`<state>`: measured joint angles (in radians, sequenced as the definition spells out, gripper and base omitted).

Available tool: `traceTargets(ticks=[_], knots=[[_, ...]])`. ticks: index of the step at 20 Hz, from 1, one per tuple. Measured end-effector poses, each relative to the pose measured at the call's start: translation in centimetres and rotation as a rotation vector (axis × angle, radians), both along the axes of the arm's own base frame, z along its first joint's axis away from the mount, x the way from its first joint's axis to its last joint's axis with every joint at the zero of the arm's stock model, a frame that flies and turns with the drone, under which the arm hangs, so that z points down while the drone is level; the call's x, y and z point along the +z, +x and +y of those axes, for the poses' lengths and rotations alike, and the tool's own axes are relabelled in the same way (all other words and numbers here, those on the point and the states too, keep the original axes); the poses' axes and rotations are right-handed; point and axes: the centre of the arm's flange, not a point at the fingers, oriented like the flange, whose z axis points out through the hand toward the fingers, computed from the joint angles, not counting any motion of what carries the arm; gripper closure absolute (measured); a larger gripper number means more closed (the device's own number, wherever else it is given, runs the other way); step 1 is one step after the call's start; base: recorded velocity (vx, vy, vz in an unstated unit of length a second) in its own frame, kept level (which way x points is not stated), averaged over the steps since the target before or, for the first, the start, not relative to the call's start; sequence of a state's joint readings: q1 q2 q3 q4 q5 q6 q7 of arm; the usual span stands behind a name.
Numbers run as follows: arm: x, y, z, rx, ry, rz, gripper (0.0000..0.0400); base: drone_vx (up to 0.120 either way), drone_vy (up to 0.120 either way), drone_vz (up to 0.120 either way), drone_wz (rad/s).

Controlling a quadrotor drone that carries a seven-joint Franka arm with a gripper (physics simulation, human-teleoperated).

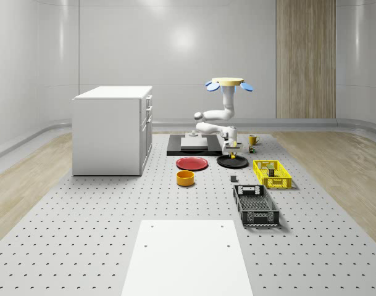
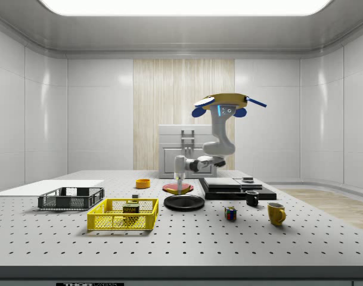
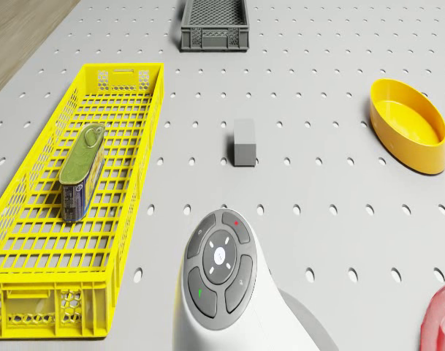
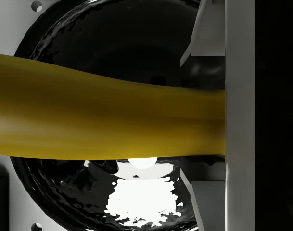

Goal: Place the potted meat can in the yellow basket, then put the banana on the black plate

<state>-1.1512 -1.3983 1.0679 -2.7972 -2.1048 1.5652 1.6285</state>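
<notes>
We see the banana (image 4: 108, 118), dull yellow and gently curved, held crosswise in our fingers (image 4: 240, 115) just above the glossy black plate (image 4: 136, 38). Its ends are cut off in the wrist view. The potted meat can (image 3: 82, 170) stands upright in the yellow basket (image 3: 32, 292). Our drone (image 1: 229, 82) hovers over the table's far part.

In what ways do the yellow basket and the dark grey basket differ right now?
Colour: the yellow basket is bright yellow, while the dark grey basket is nearly black.
Contents: the yellow basket holds the potted meat can, standing upright; nothing is visible in the dark grey basket.
Place: in the whole-scene view the yellow basket lies nearer the black plate, the dark grey basket closer to the camera.
Both are long, open, lattice-walled crates resting flat on the perforated table.
</notes>
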Motion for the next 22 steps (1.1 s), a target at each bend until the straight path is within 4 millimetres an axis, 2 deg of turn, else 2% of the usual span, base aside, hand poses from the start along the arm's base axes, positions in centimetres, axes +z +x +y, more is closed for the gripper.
traceTargets(ticks=[15,16,18,22], knots=[[3.5,0.0,0.0,-0.001,0.0,0.0,0.0204,0.0,0.0,0.0,0.0],[3.6,0.0,0.0,0.0,0.001,0.0,0.016,0.0,0.0,0.0,0.0],[3.7,0.0,0.0,0.002,0.003,-0.001,0.0097,0.0,0.0,0.0,0.0],[3.1,0.0,0.0,0.005,0.005,-0.002,0.0036,0.0,0.0,0.0,0.0]])
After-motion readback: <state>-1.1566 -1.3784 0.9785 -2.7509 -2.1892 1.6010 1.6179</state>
